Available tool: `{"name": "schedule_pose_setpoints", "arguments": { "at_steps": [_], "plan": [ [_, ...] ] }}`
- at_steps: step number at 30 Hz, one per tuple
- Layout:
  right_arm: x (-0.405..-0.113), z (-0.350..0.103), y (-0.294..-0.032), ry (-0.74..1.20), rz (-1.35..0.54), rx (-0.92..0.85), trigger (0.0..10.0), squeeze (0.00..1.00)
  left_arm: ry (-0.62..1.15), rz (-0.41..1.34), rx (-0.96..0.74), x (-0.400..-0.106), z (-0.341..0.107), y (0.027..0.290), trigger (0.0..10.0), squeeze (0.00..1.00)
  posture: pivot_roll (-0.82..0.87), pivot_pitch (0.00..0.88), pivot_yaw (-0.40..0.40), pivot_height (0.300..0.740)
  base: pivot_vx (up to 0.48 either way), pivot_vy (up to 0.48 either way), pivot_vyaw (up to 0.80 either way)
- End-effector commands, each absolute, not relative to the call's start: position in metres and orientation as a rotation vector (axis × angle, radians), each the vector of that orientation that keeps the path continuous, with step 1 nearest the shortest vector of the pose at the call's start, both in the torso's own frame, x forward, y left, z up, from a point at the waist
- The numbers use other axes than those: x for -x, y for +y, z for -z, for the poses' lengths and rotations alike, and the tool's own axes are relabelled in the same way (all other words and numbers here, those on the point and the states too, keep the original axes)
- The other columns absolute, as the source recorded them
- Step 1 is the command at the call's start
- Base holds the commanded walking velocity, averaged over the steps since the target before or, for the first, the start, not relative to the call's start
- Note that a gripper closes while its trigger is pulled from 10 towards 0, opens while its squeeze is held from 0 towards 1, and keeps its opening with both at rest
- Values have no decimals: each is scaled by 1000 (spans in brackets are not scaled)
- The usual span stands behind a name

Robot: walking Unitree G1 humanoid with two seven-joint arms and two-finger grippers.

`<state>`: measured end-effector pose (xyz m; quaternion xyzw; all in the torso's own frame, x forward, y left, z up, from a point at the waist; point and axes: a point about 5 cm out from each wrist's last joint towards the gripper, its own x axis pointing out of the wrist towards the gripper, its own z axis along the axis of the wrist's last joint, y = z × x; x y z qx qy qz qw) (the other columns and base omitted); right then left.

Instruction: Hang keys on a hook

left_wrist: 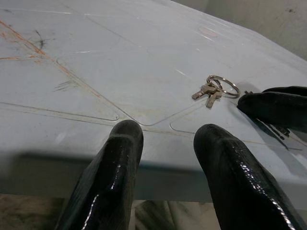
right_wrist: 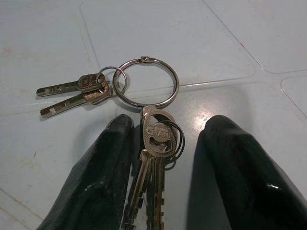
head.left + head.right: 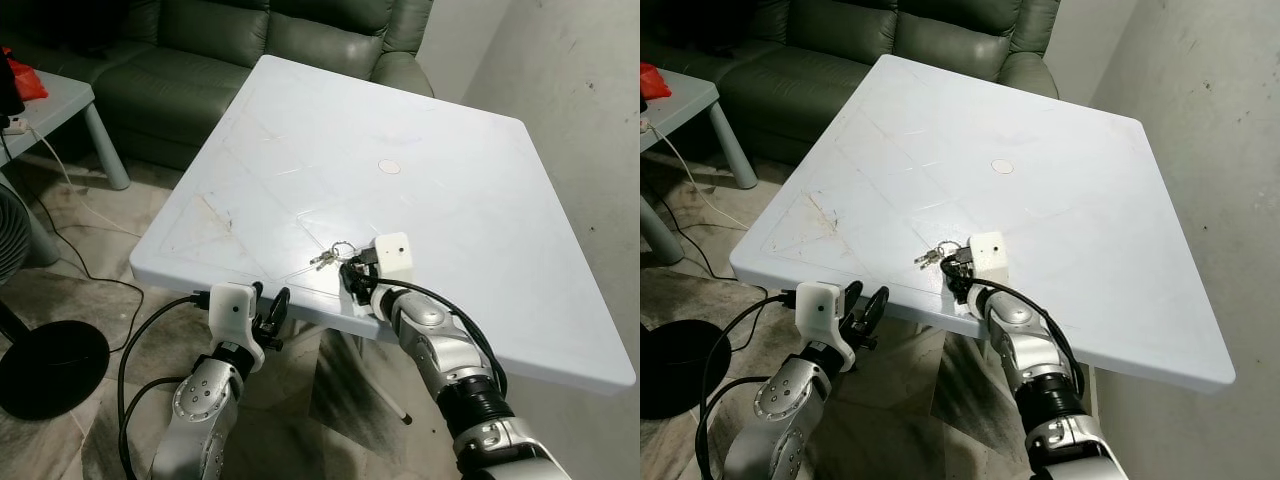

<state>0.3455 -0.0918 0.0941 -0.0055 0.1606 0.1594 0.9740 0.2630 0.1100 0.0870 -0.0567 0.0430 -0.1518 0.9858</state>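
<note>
White table [image 3: 470,170] carries the keys [image 2: 144,100] near its front edge; the right gripper [image 2: 165,163] stands open around them. The left gripper [image 1: 165,158], also open, waits in front of that edge.

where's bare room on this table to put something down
Nearly all of the white table is bare: the far half toward the sofa and the left near corner. The crowded spot is the near edge, where the right gripper straddles the keys.

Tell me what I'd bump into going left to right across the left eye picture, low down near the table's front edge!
Black fan base → left tool, just in front of the table edge → keys → right tool, on the table by the keys.
</note>
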Motion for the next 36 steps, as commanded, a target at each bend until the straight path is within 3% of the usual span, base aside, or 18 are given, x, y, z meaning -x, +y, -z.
{"name": "schedule_pose_setpoints", "arguments": {
  "at_steps": [1,33,34,35,36],
  "plan": [
    [-345,-87,-103,351,-293,21,0,0,77,310,111,-263,-91,107,10000,0,81,111,-174,740,0,0,0],
    [-346,-90,-103,308,-328,-25,314,0,66,307,97,-266,-92,105,10000,0,81,89,-168,740,0,0,0],
    [-347,-90,-103,310,-328,-23,3020,0,65,308,98,-266,-92,104,10000,0,81,89,-168,740,0,0,0],
    [-347,-90,-103,310,-328,-23,3020,0,65,308,98,-266,-92,104,10000,0,81,89,-168,740,0,0,0],
    [-347,-92,-103,292,-328,-22,10000,0,64,309,95,-267,-93,104,10000,0,81,89,-168,740,0,0,0]
  ]
}}
